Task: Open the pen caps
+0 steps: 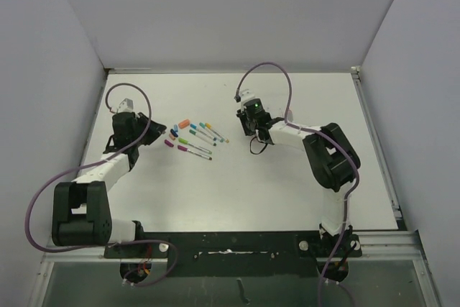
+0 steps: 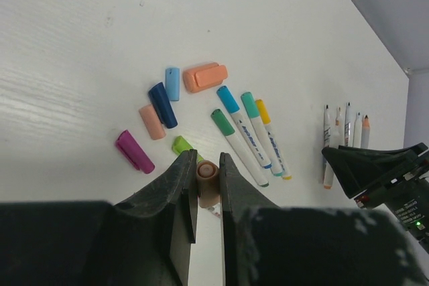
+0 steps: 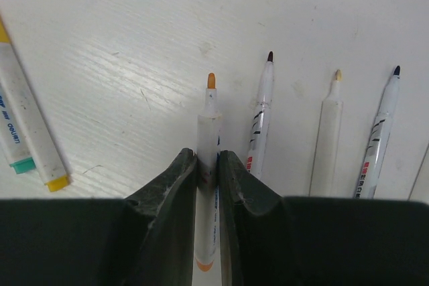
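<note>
left claw [image 2: 206, 163] pinching peach cap [image 2: 207, 189], open end showing | right claw [image 3: 208, 160] clamped on bare orange-tip barrel [image 3: 209, 122], axis straight ahead | loose caps [image 2: 162, 105] on tabletop [image 2: 80, 45] ahead-left of left claw | four capped pens [image 2: 241, 151] ahead-right, axes diagonal, between both claws, likely next targets

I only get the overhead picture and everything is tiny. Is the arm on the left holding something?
Observer: Yes. Its wrist camera shows the left fingers shut on a pale orange cap, with the open end pointing outward.
Operator: And the other arm?
Observer: The right fingers are shut on an orange-tipped pen with no cap on it.
Operator: Are any pens still capped?
Observer: Four capped pens lie side by side, with green, blue, teal and yellow caps.
</note>
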Motion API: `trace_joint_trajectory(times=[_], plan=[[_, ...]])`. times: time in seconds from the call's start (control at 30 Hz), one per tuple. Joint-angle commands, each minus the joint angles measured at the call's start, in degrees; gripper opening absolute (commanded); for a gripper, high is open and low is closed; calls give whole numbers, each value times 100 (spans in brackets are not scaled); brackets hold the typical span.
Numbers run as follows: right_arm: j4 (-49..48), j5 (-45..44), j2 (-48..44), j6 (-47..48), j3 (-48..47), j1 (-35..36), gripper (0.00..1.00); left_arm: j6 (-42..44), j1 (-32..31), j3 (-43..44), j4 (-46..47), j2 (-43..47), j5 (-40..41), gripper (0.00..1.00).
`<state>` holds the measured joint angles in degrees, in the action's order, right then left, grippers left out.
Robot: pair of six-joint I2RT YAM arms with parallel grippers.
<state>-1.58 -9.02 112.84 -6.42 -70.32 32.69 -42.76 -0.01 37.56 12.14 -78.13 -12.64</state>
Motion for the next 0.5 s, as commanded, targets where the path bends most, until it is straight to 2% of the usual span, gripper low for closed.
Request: trace_joint_trajectory(times=[0.0,0.23,0.47], plan=[[-117,-10,24,45,-312,-30,0,148,78,-26,146,-37,-112,0],[-81,5,148,20,-341,-62,3,137,128,-169,325,-309,-124,0],[-63,23,144,-3,-317,-104,19,34,133,-483,519,-345,-59,0]])
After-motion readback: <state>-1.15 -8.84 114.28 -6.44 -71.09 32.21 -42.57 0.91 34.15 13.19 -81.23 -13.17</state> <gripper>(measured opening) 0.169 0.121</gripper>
